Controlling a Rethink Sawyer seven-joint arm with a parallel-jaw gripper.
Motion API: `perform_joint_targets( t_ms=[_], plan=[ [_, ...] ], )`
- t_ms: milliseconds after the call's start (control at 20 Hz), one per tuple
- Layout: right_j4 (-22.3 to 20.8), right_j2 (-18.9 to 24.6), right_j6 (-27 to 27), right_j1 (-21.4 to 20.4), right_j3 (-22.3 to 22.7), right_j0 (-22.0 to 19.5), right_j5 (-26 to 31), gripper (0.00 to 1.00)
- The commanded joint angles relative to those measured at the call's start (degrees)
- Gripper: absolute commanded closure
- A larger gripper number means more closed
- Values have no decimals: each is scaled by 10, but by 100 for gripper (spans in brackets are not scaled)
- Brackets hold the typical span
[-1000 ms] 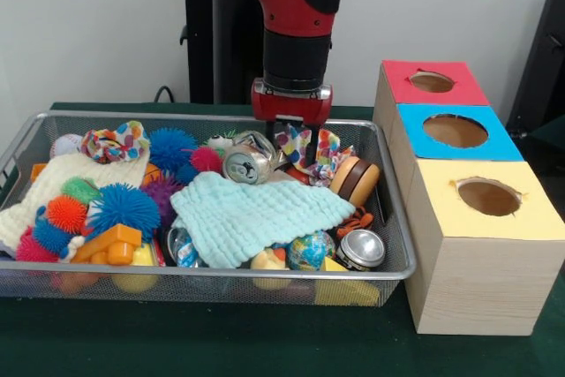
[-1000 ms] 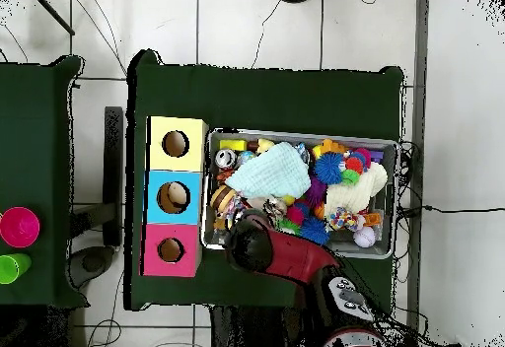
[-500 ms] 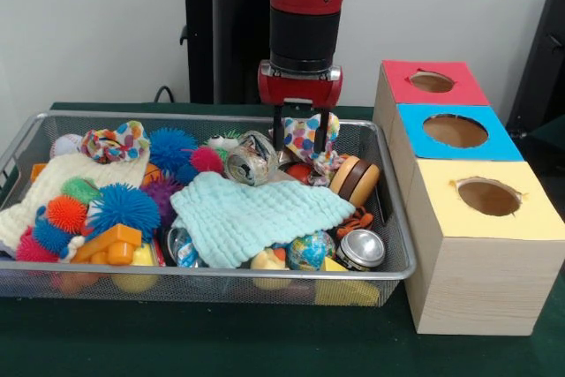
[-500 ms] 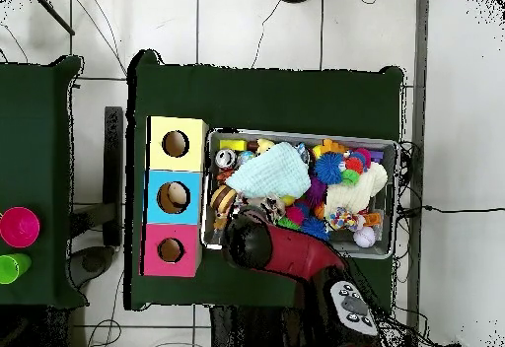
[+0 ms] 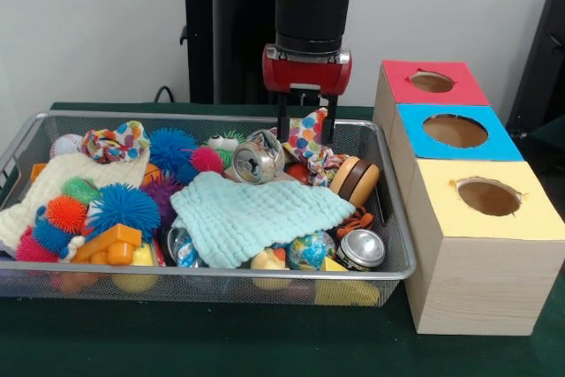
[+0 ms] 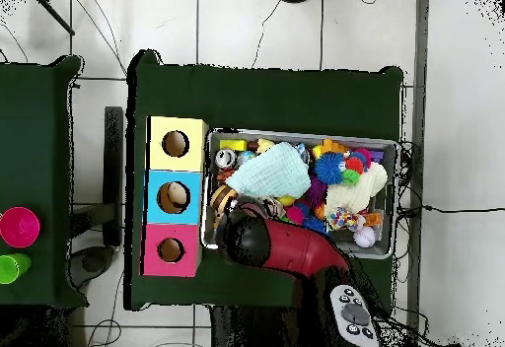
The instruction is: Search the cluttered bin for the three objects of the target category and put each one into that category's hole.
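1. The gripper (image 5: 305, 126) hangs over the far right part of the cluttered bin (image 5: 53, 121), its two fingers pinching a patterned cloth (image 5: 305, 134) whose lower end trails down among the clutter.
2. Step in hand, as judged: carrying a grasped item up and out of the bin. The cloth is not one of the small rounded toys; doing the step well means checking what is actually held before moving on to the hole (image 5: 432, 82) in the red-topped box (image 5: 402, 72).
3. A pale yellow rounded toy (image 5: 267, 261) lies at the near rim, half under the mint cloth (image 5: 256, 209); whether it belongs to the target category cannot be told.
4. Pose: the red and black arm (image 5: 308, 6) descends vertically from above, wrist straight, fingers pointing down. In the overhead view the arm (image 6: 281, 247) covers the gripper.
5. Hazard, as judged: the trailing cloth may drag the crushed can (image 5: 254, 159) just beside it.
6. The boxes stand on the green tabletop (image 5: 265, 342), right of the bin.
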Motion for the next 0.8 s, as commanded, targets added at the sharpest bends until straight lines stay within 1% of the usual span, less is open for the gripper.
perform_joint_targets(
  t_ms=[50,300,400,600,800],
  plan=[
    [-28,47,20,-3,-71,-7,49,0],
    [-35,54,8,4,-89,-15,54,0],
    [-39,56,10,6,-91,-19,45,0],
    [-47,47,11,9,-106,-18,42,0],
    [-43,40,16,16,-125,-13,52,0]
  ],
)
